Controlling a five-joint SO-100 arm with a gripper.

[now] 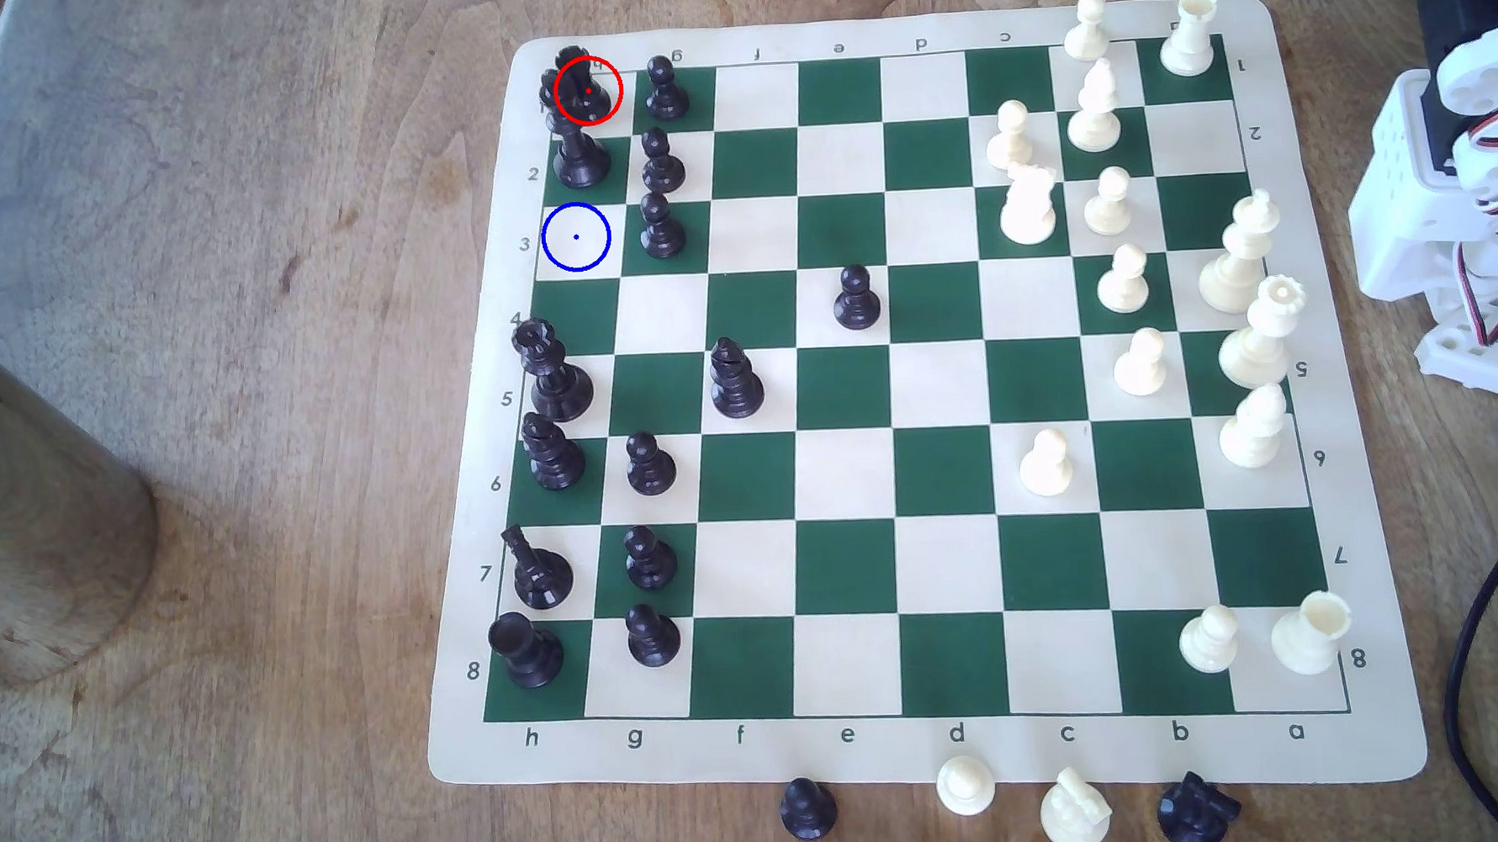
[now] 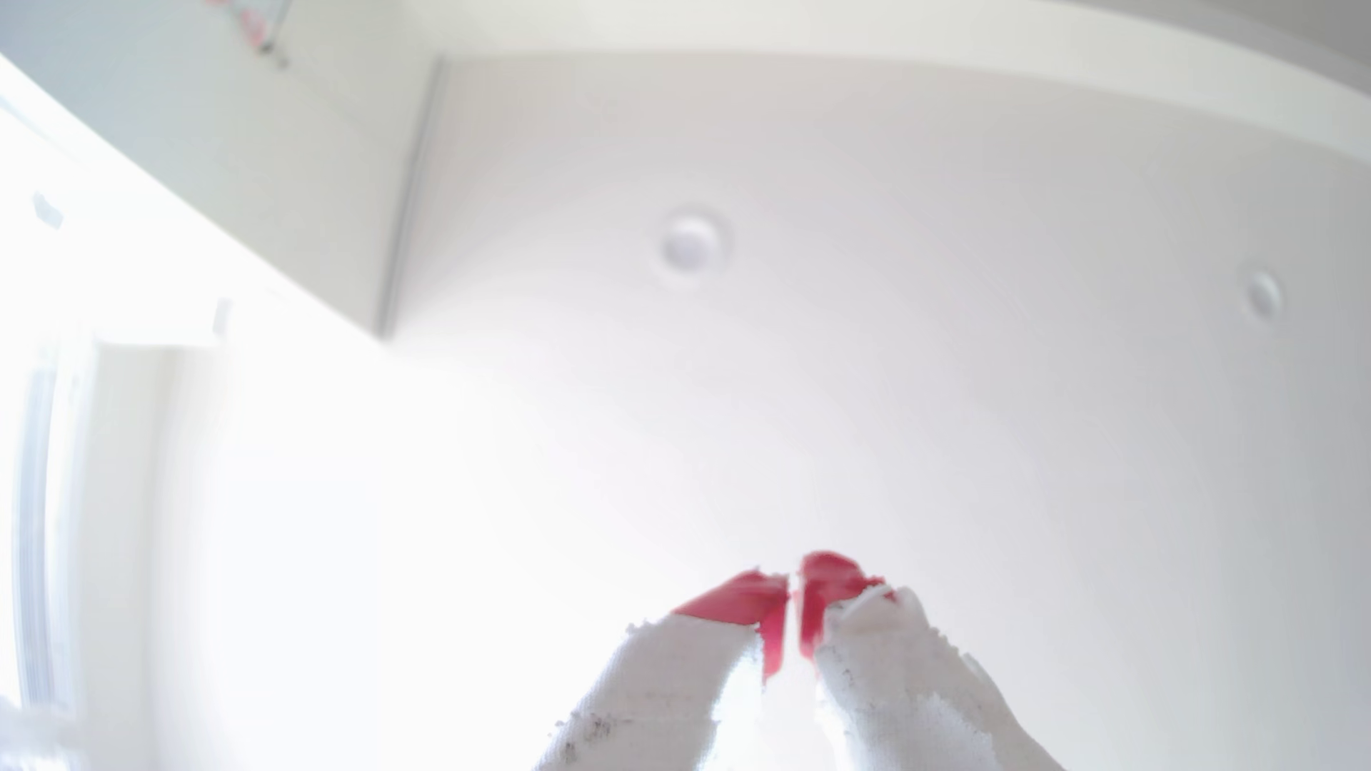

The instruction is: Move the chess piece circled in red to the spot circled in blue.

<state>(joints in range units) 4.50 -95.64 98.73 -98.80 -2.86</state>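
Up at 11 o'clock on the chess mat point(image 1: 849, 382), in the exterior view, the black rook point(image 1: 578, 86) stands on the corner square by the numeral 1, ringed by a red circle. Just behind it, toward 6 o'clock along the same file, a taller black piece point(image 1: 578, 153) with a slim waist stands close beside the rook; whether they touch cannot be told. Next along that file lies the blue-circled square point(image 1: 576, 236), a cream square by the numeral 3 with a centre dot, and nothing stands on it. A black pawn point(image 1: 661, 226) sits on the green square just at its 3 o'clock side. White pieces line the mat's 3 o'clock side, and the arm's white base point(image 1: 1456, 171) stands on the wooden surface point(image 1: 247, 425) at 2 o'clock, off the mat and well apart from the rook.

From the wrist view, the fingers point(image 2: 792, 586) point up at a pale ceiling, their red tips point(image 2: 742, 597) drawn nearly together with only a thin slit between them, pinching nothing.
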